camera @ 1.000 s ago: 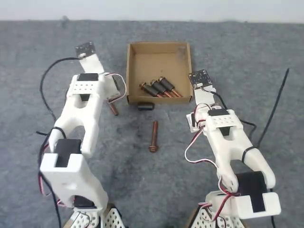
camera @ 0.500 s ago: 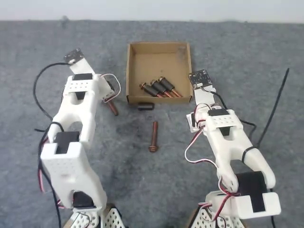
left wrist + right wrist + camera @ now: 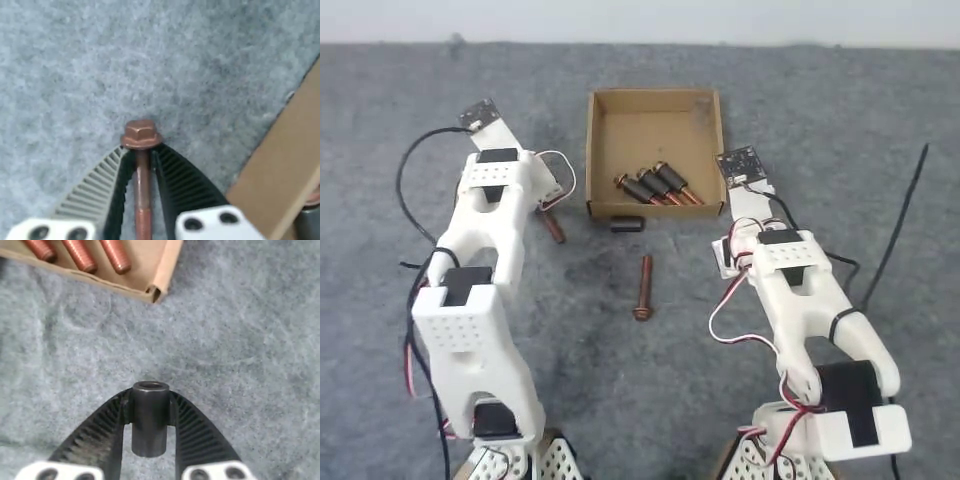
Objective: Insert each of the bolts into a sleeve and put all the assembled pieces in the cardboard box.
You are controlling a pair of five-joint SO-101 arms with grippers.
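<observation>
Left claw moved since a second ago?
Yes. The left claw, shut on a bolt, shifted slightly left in the high view, away from the cardboard box.

Grey carpet (image 3: 880, 120), perhaps pale wall (image 3: 640, 18)

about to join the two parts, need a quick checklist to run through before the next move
1. Left end effector shut on the bolt: ok.
2. Right end effector shut on the sleeve: ok.
3. Sleeve's open end faces outward, unblocked: ok.
4. Bolt lined up with sleeve: not ok, the arms are apart, at opposite sides of the cardboard box.
5. Bolt's threaded tip free: cannot tell, the head sticks out in front and the tip is hidden.
6. Loose bolt and loose sleeve out of the path: cannot tell.
</observation>
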